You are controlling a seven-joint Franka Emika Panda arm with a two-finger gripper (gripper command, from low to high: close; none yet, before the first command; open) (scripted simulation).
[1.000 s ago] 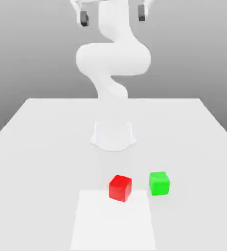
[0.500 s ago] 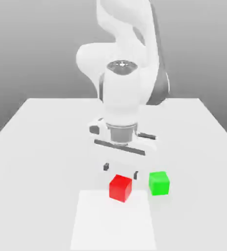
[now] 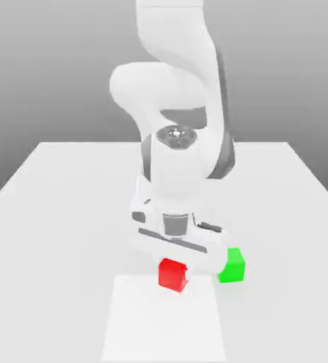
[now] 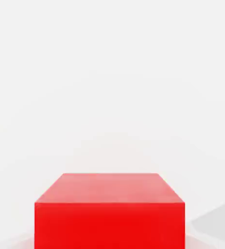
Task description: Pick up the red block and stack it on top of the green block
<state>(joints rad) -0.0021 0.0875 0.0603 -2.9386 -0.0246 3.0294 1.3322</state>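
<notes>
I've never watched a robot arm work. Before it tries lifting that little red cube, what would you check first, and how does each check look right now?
1. Gripper lowered onto the small matte red cube: ok.
2. Gripper shut on the red cube: ok, going by its closed state; the fingers themselves are hidden behind the hand.
3. Red cube sitting level on the white table: ok.
4. Small matte green cube standing apart from the red cube, top face bare: ok.
5. Hand clear of the green cube: cannot tell; they overlap in the exterior view.
</notes>
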